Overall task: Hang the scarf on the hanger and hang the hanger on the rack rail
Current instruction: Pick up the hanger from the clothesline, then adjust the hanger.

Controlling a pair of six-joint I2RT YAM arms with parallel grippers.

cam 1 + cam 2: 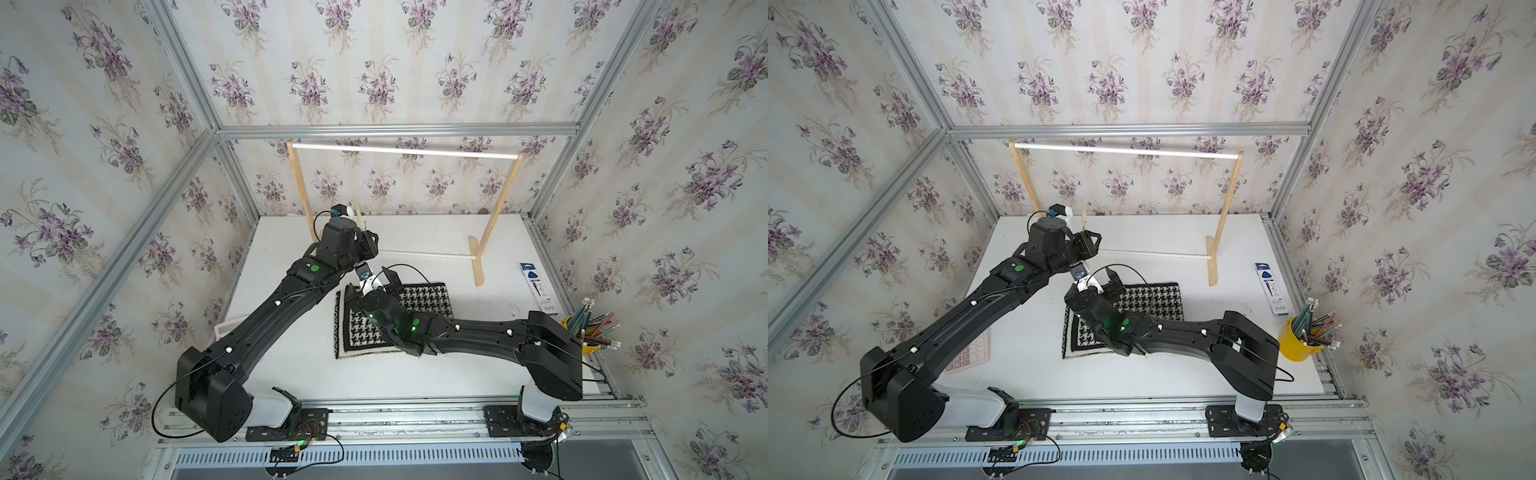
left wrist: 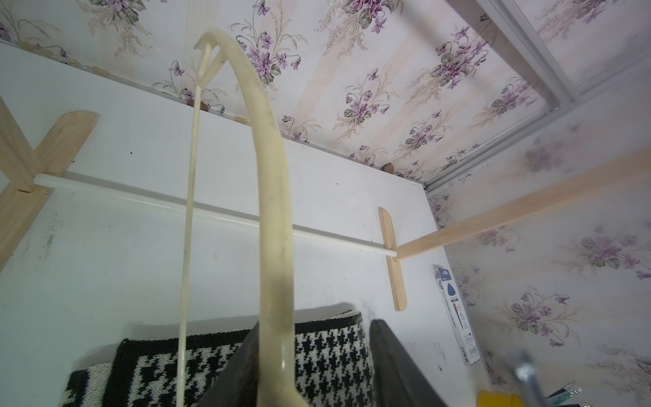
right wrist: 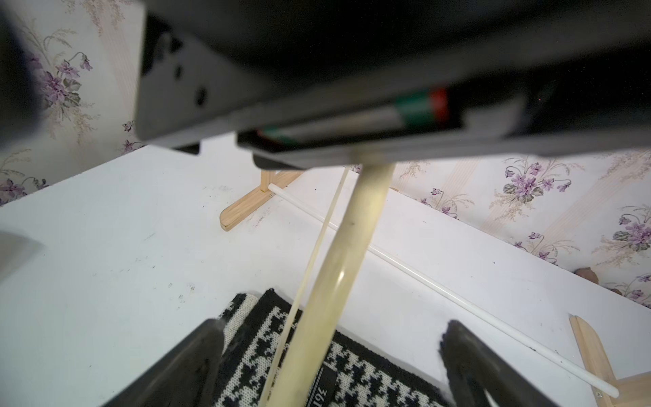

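Right wrist view: right gripper [image 3: 333,331] gapes wide around hanger [image 3: 355,239], gripping nothing; left gripper [image 2: 315,329] alone clamps it. Beneath lies scarf [image 3: 380,384]. Held one-sidedly, hanger may swing, or jaws snag knit.

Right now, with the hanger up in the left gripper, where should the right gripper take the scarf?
Probably the black-bordered edge of the scarf that faces the rack. It lies flat and folded on the table, so bring the open right gripper straight down, jaws astride that edge, clear of the hanger the left gripper holds.
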